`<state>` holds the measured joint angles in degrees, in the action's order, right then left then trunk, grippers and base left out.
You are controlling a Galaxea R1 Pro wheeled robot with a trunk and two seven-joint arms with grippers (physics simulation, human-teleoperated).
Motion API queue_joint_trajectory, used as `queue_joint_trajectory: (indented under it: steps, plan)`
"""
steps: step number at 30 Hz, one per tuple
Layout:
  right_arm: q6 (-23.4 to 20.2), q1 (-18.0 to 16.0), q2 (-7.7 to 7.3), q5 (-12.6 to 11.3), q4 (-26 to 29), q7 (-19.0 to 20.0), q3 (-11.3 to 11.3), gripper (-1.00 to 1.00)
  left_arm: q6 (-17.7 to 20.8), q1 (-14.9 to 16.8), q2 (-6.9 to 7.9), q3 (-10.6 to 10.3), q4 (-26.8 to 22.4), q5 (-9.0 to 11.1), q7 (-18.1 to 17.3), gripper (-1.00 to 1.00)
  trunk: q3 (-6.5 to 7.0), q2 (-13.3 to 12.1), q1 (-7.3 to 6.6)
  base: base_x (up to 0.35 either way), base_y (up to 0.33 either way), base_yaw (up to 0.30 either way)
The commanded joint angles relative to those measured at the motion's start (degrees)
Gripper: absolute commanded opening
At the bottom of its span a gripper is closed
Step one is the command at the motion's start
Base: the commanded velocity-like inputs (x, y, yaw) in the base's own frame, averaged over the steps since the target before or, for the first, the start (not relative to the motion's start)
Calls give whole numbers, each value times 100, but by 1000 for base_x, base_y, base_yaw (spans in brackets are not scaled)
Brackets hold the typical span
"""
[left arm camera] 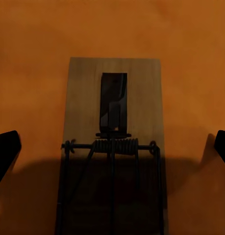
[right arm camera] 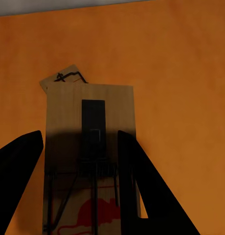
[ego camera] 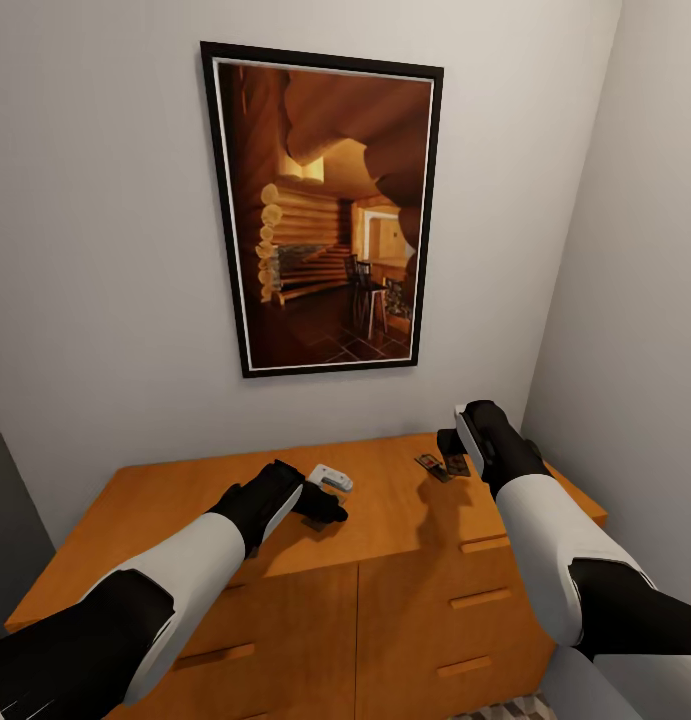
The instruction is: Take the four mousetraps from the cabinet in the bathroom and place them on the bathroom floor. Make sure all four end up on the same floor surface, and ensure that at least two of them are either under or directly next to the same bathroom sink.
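The orange-brown cabinet stands against the wall, with mousetraps lying flat on its top. My left gripper hovers low over one mousetrap. In the left wrist view that mousetrap lies between the spread fingertips of the open left gripper, and they do not touch it. My right gripper is above two mousetraps near the cabinet's back right. The right gripper is open over the nearer mousetrap, with one finger crossing its edge. The second mousetrap pokes out behind.
A small white and grey device lies just beyond my left gripper. A large framed picture hangs on the wall above. The right wall stands close to the cabinet's end. A strip of patterned floor shows below the drawers.
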<state>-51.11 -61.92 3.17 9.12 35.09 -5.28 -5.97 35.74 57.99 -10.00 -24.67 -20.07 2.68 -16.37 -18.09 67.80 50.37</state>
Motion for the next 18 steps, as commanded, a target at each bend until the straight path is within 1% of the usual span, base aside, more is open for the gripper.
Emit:
queue_joint_trajectory:
  steps: [1,15,16,18]
  plan:
    - [-22,-4,8,46,7,27,-35,-100,30,2,0,-20,3,25,2,-100,-9,4,1,0,0,0]
    - [-22,-4,8,46,7,27,-35,-100,32,2,0,-20,3,15,11,-100,-9,4,1,0,0,0]
    - [-22,-4,8,46,7,27,-35,-100,35,3,0,-20,3,17,9,100,-9,4,1,0,0,0]
    - [-22,-4,8,46,7,27,-35,-100,34,3,0,-20,3,22,7,100,-9,4,1,0,0,0]
